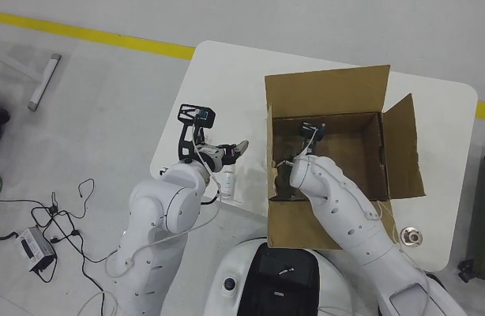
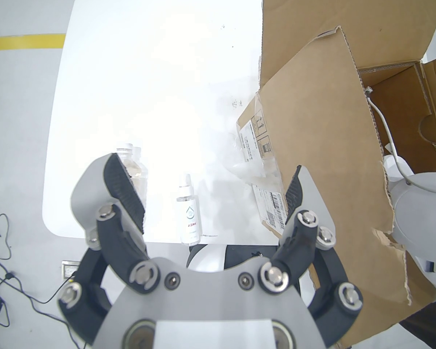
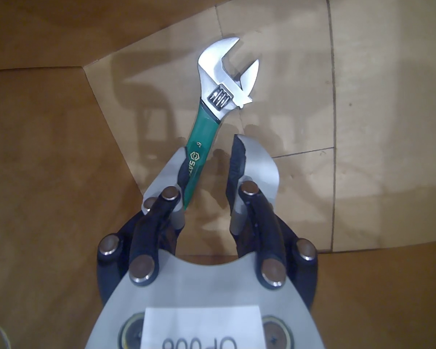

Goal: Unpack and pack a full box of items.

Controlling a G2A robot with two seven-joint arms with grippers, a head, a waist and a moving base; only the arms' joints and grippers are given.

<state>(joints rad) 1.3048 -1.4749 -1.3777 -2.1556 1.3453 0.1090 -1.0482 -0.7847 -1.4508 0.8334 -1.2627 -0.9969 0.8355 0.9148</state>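
Note:
An open cardboard box (image 1: pixel 325 79) stands on the white table (image 1: pixel 227 87). My right gripper (image 1: pixel 312 130) is down inside it. On the box floor lies an adjustable wrench (image 3: pixel 221 81) with a green handle. The right gripper (image 3: pixel 210 150) is open around that handle, which rests against one finger pad with a gap to the other. My left gripper (image 2: pixel 205 164) hangs open and empty above the table's near edge, left of the box (image 2: pixel 312 128). Below it stands a white spray bottle (image 2: pixel 189 216), seen beside the left gripper (image 1: pixel 227 152) in the top view.
Two clear bottles (image 2: pixel 136 161) stand next to the spray bottle (image 1: pixel 227 183). A clear plastic bag (image 2: pixel 250 168) lies against the box's side. A small round object (image 1: pixel 411 235) sits on the table right of the box. Cables (image 1: pixel 53 229) lie on the floor at left.

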